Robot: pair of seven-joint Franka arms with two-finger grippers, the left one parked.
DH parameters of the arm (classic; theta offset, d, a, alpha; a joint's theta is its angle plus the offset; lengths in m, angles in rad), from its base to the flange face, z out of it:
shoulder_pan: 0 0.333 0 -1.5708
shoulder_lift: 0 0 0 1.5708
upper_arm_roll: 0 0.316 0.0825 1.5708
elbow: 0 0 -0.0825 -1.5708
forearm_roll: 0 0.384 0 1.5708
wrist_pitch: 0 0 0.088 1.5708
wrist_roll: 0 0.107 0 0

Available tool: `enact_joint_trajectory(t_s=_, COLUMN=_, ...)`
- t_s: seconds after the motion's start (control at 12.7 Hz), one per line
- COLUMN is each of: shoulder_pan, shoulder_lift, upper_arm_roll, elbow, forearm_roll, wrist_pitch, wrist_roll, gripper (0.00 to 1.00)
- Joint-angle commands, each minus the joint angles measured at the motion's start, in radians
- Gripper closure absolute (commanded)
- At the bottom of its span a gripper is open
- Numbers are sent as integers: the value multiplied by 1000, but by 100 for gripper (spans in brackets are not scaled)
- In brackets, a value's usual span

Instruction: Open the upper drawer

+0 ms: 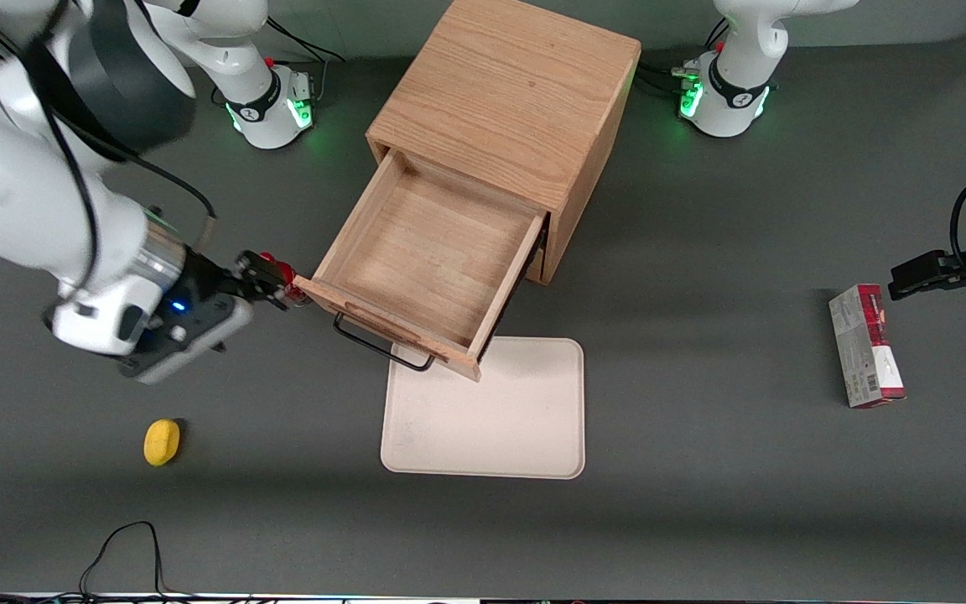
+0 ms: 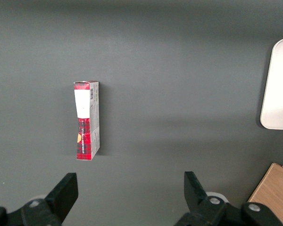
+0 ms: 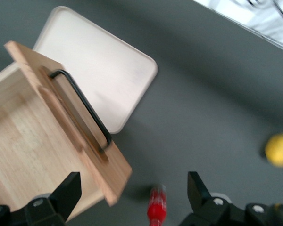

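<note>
The upper drawer [image 1: 433, 252] of the boxy oak cabinet [image 1: 508, 92] stands pulled far out, its shallow tray bare inside. Its dark metal bar handle [image 1: 378, 344] runs along the front panel and also shows in the right wrist view [image 3: 82, 106]. My right gripper [image 1: 277, 281] is open beside the drawer front's corner at the working arm's end, well above the drawer's top edge. In the right wrist view the gripper [image 3: 133, 186] holds nothing; the drawer front's corner [image 3: 114, 188] and a small red object [image 3: 156, 209] show between the spread fingers. The lower drawer is hidden under the open one.
A cream tray [image 1: 491, 419] lies on the table in front of the cabinet, partly under the open drawer. A yellow object [image 1: 162, 441] lies nearer the front camera than the gripper. A red-and-white box [image 1: 866, 346] lies toward the parked arm's end, also in the left wrist view [image 2: 87, 120].
</note>
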Motion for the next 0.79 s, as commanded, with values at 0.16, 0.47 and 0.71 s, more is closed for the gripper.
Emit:
enact_joint_trajectory(t_s=0.16, shoulder_pan=-1, shoulder_lift=-410, upper_arm_roll=-286, elbow=-465, forearm_roll=151, wrist_pitch=28, wrist_roll=74, gripper=0)
enact_joint_trajectory(t_s=0.47, shoulder_pan=-5, shoulder_lift=-537, upper_arm_roll=-357, elbow=-578, forearm_roll=103, wrist_pitch=21, wrist_roll=95, gripper=0)
enact_joint_trajectory(t_s=0.71, shoulder_pan=-2, shoulder_lift=-457, upper_arm_roll=-346, elbow=-505, forearm_roll=44, wrist_pitch=0, wrist_roll=89, gripper=0)
